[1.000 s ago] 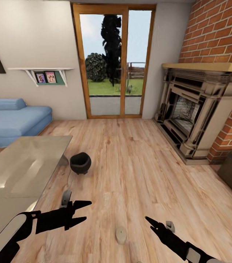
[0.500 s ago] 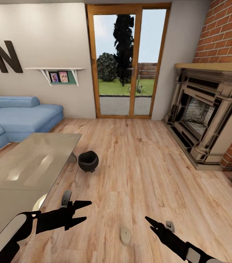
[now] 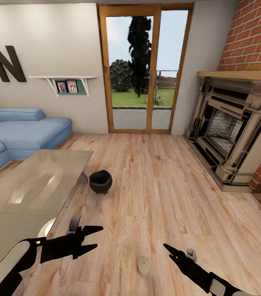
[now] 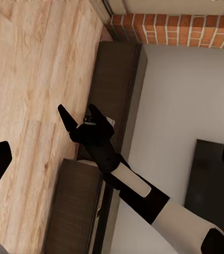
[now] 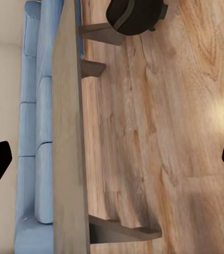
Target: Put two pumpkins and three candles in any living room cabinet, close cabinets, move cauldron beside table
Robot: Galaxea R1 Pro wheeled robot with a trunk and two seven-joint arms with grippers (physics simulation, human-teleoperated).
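Since a second ago your head camera has swung left, so more of the blue sofa (image 3: 21, 131) and the wall letter now show; the things themselves lie where they were. In the head view the cauldron (image 3: 101, 181) stands on the plank floor just beside the glass table (image 3: 31, 185), at its far corner. One candle (image 3: 143, 266) sits on the floor between your arms. Your left gripper (image 3: 94, 237) hangs empty with its jaws spread; your right gripper (image 3: 166, 247) is edge-on, so its jaws cannot be read there.

In the left wrist view your right gripper (image 4: 80, 114) shows its fingers parted, empty, above the dark cabinet (image 4: 117, 90).

In the right wrist view the cauldron (image 5: 135, 13) stands close by a table leg.
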